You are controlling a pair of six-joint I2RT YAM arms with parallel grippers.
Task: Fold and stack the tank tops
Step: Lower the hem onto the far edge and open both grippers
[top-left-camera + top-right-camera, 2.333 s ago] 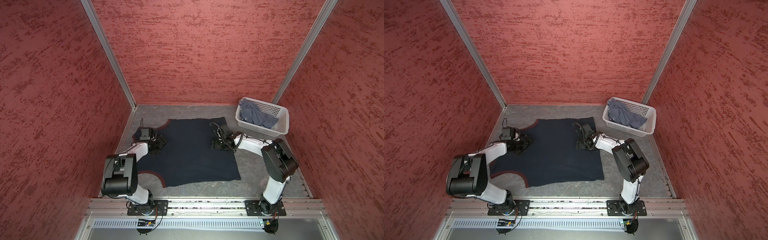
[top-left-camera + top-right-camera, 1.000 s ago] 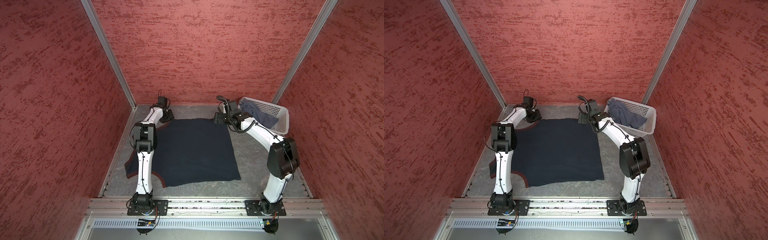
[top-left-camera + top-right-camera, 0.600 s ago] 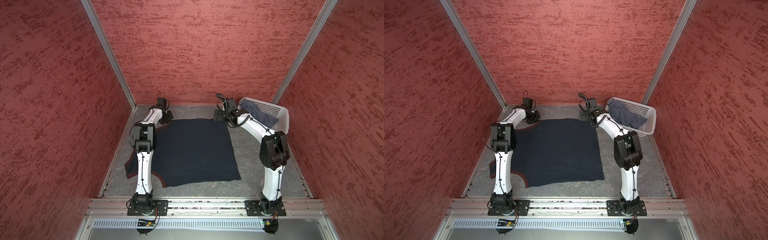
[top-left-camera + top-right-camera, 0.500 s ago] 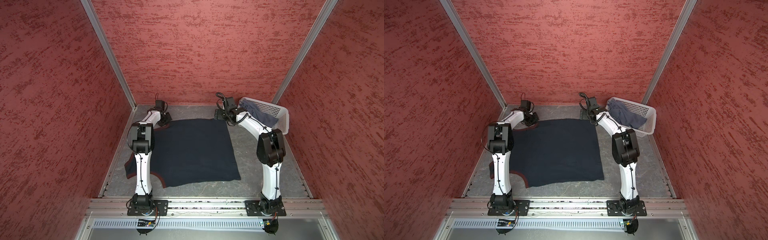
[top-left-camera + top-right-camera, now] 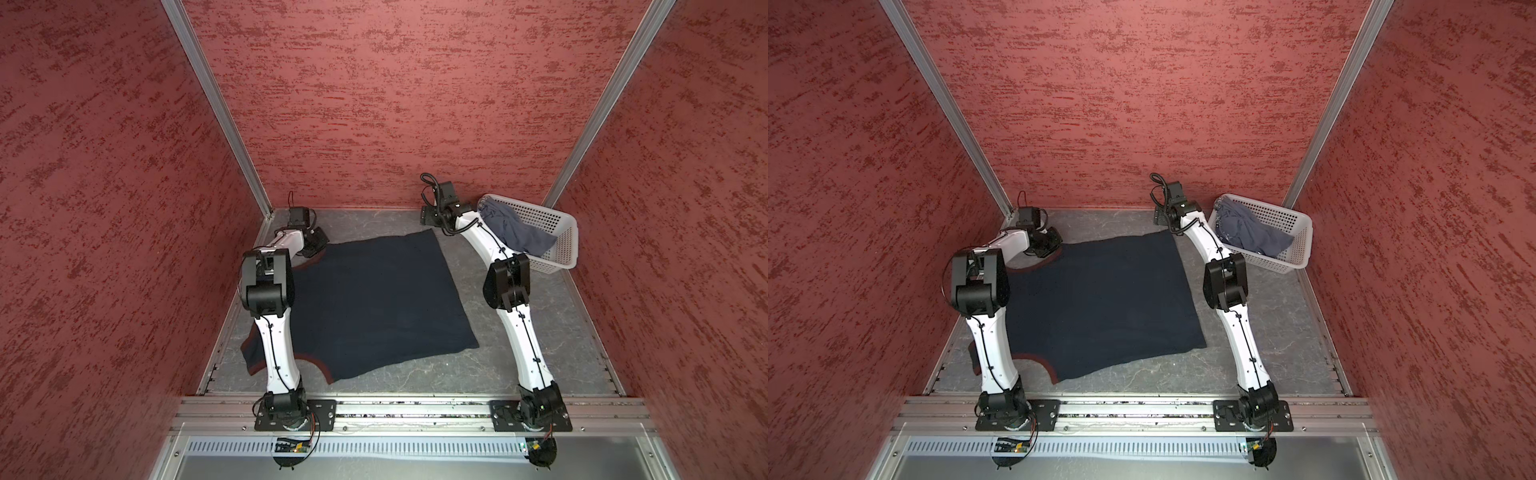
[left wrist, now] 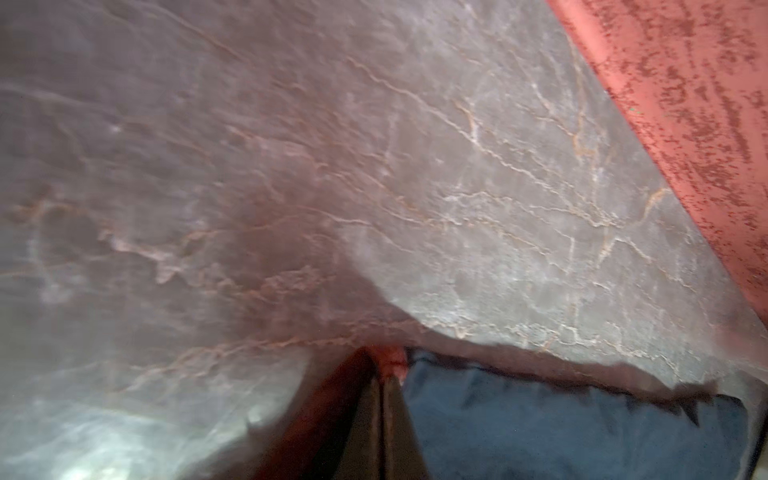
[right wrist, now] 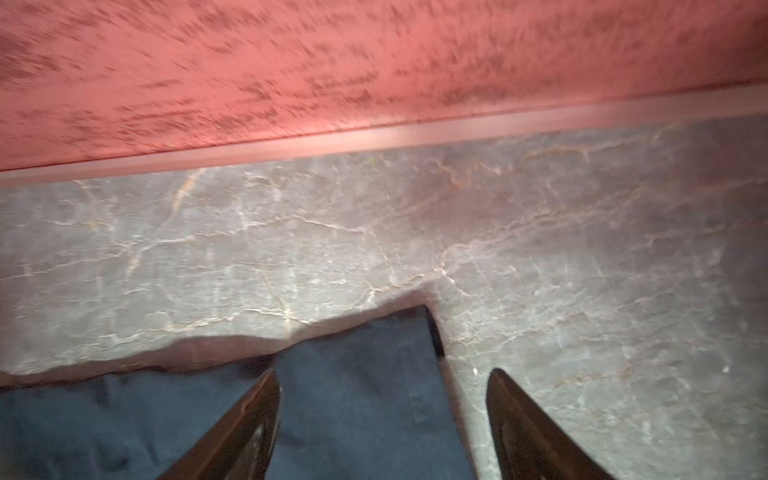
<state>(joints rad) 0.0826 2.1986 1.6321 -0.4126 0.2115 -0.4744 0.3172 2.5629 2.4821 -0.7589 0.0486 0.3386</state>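
Note:
The dark navy tank top (image 5: 374,303) (image 5: 1100,307) lies spread flat on the grey table, reddish trim along its left side. My left gripper (image 5: 316,250) (image 5: 1050,249) is at its far left corner, shut on the reddish trim (image 6: 388,359) in the left wrist view (image 6: 384,376). My right gripper (image 5: 426,222) (image 5: 1160,218) stands open at the far right corner. In the right wrist view (image 7: 382,374) that corner (image 7: 353,415) lies between the fingers, ungripped. The slate blue-grey tank top (image 5: 515,237) (image 5: 1250,237) lies bunched in the basket.
A white perforated basket (image 5: 557,245) (image 5: 1291,249) sits at the back right, close behind the right forearm. Red walls enclose the table on three sides, the back wall (image 7: 374,62) near both grippers. An aluminium rail (image 5: 395,409) carries both arm bases at the front.
The left gripper has shut on the navy top's trim at the far left corner. The right jaws have narrowed a little over the far right corner. Both elbows have shifted.

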